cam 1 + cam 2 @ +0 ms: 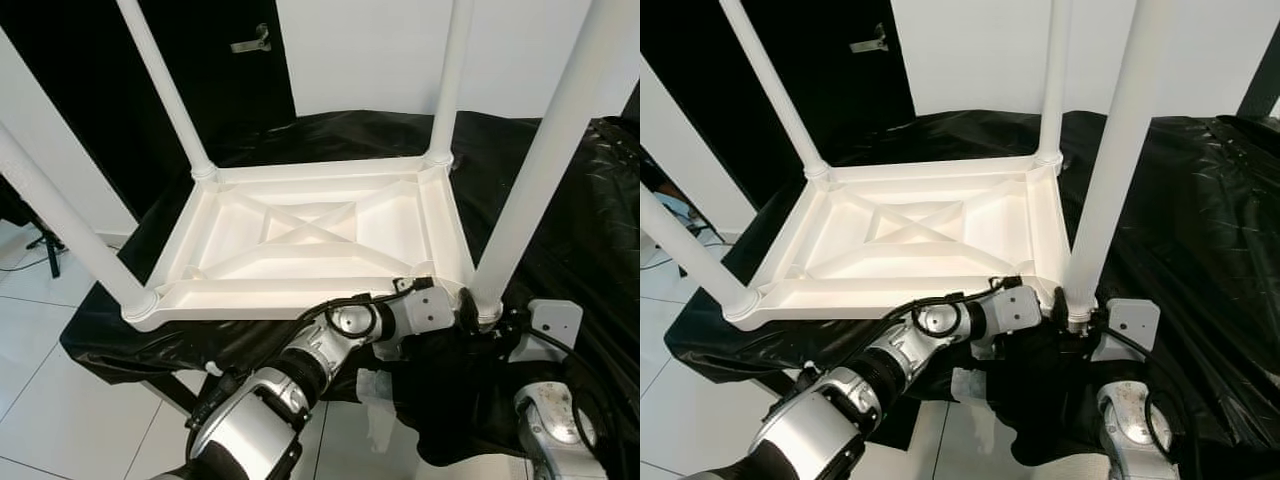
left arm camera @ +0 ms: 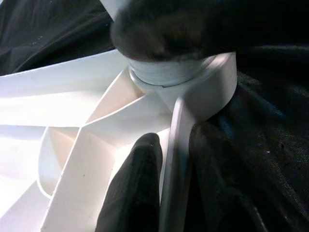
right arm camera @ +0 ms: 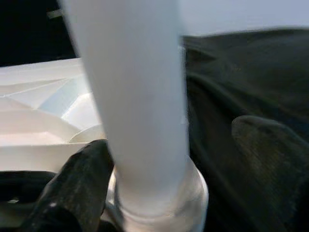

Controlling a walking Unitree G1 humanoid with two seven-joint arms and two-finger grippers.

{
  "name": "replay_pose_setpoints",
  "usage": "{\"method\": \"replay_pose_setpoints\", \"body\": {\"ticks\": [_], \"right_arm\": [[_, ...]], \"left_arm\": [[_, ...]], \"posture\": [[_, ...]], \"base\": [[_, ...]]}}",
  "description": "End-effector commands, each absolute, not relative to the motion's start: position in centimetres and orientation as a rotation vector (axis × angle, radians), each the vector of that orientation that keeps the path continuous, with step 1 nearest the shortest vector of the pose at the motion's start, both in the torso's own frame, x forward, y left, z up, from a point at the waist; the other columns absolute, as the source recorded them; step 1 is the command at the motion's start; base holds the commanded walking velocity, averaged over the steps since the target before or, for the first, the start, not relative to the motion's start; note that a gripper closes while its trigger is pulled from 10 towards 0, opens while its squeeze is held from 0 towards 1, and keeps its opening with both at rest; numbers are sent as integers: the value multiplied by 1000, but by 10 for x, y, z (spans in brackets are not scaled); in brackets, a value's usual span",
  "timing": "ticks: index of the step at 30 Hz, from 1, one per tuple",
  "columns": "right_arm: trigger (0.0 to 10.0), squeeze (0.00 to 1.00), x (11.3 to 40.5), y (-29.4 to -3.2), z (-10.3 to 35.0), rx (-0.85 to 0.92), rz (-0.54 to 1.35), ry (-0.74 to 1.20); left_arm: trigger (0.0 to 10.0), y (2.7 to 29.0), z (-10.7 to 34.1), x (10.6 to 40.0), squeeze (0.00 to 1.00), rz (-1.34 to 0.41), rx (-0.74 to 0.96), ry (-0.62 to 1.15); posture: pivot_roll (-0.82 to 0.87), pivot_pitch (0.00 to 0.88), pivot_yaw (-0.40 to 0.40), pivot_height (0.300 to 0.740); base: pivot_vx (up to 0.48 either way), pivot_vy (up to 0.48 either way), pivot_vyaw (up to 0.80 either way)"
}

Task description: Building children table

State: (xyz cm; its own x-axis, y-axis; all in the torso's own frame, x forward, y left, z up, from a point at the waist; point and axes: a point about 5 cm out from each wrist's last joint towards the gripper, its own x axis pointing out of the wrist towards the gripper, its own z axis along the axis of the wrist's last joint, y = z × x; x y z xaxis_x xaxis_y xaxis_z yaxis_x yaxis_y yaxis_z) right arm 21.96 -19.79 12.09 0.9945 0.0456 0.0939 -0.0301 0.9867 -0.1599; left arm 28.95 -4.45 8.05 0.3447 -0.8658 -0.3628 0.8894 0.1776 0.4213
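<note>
Tabletop: the white plastic children's tabletop [image 1: 310,240] is lying upside down on a black sheet [image 1: 560,220], ribs facing up, probably so the legs can be fitted from above.
Legs: four white legs are standing in the corner sockets, at roughly 11, 1, 5 and 7 o'clock around the frame.
Left claw: the left claw [image 2: 169,188] is pinching the frame's side wall beside the 5 o'clock socket, narrow, one finger on each face, apparently bracing the top.
Right claw: the right claw [image 3: 159,159] is straddling the 5 o'clock leg [image 1: 545,150] at its base; fingers are sitting either side, wide, contact unclear.
Judgement: this leg is likely being seated or tightened.
Door: a dark door with a handle [image 1: 250,42] is standing at 11 o'clock.
</note>
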Motion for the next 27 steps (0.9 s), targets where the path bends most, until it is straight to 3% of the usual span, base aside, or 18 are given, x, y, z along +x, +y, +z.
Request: {"method": "replay_pose_setpoints", "body": {"ticks": [1,12,13,14,17,27], "right_arm": [[10000,0,226,-197,123,-176,126,-100],[10000,0,240,-205,127,-281,425,-22],[4118,0,240,-205,126,-285,466,-2],[0,0,237,-203,125,-230,517,30],[0,0,230,-198,123,-163,586,64],[0,0,229,-199,117,-127,534,91]], "left_arm": [[10000,-29,29,268,0,-1196,668,299],[10000,-28,29,269,0,-1185,667,298],[10000,-28,28,269,0,-1184,666,299],[10000,-28,28,269,0,-1182,664,300],[10000,-27,29,269,0,-1174,658,301],[10000,-27,27,268,0,-1176,659,305]], "posture": [[12,0,93,740],[23,0,85,740],[29,0,80,740],[33,0,79,740],[37,0,74,740],[27,0,80,740]], "base": [[0,0,0],[0,0,0],[0,0,0],[0,0,0],[0,0,0],[0,0,0]]}}
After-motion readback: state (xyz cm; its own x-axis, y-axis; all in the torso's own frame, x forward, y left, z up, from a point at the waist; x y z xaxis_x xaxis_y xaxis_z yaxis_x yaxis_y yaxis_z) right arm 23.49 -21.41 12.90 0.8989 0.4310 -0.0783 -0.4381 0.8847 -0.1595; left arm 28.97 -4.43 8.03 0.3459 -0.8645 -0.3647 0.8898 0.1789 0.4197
